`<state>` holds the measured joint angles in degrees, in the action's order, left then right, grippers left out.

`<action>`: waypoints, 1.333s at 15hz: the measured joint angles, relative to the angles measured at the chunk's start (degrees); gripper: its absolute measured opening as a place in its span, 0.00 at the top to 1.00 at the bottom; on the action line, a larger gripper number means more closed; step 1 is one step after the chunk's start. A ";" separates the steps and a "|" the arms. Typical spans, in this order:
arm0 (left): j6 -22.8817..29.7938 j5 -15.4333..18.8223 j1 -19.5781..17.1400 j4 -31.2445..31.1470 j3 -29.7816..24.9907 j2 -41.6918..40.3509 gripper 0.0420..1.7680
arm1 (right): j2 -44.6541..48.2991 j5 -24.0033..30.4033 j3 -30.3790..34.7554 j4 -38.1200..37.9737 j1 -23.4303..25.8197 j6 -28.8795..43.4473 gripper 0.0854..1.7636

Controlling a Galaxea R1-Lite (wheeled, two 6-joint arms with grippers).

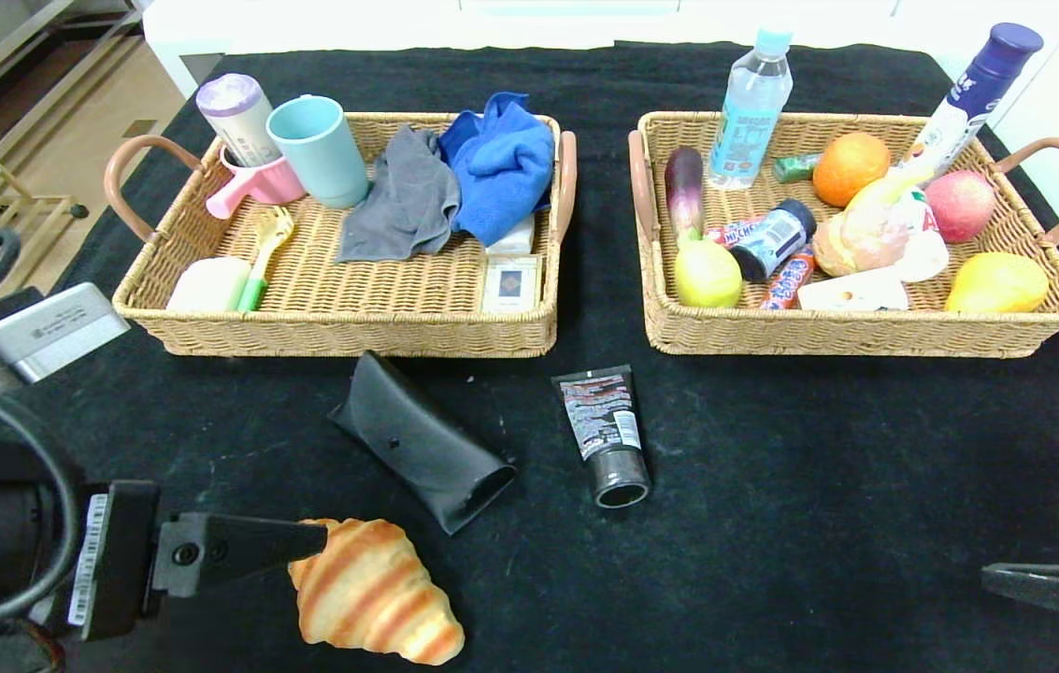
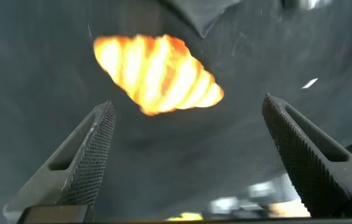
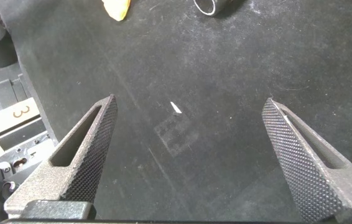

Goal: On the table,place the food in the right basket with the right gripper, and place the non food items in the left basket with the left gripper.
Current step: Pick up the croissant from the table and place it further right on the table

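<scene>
On the black table (image 1: 819, 486) lie three loose things. The striped croissant (image 1: 370, 594) (image 2: 157, 71), the one food item outside the baskets, sits at the front left. The black glasses case (image 1: 422, 444) and the black squeeze tube (image 1: 606, 432) lie in front of the baskets. My left gripper (image 1: 305, 542) (image 2: 188, 102) hovers open just left of the croissant, empty. My right gripper (image 1: 1052, 589) (image 3: 189, 99) stands open over bare cloth at the front right, also empty. The croissant's tip (image 3: 117, 7) and the tube's cap (image 3: 216, 5) show far off in the right wrist view.
The left basket (image 1: 351, 336) at the back left holds cups, cloths and small boxes. At the back right, the right basket (image 1: 865, 336) is full of fruit, bottles and snacks. A silver box (image 1: 52, 327) sits on my left arm. The table's left edge runs near that arm.
</scene>
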<state>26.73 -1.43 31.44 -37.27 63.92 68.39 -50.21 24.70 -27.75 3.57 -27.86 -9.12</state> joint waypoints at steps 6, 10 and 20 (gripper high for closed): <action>22.91 0.33 -0.27 -6.22 1.46 4.57 0.03 | -0.15 0.00 0.40 0.00 -0.11 -0.20 0.04; 25.58 0.85 -2.06 -5.47 -0.55 7.94 0.03 | -0.33 -0.01 0.82 -0.02 -0.52 -0.22 0.03; 26.82 0.66 -2.58 0.48 -2.78 12.23 0.03 | 0.11 0.02 1.27 0.00 -0.95 -0.33 0.03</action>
<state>53.55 -0.77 28.86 -36.79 61.14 80.62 -50.10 24.72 -26.48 3.57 -28.81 -9.45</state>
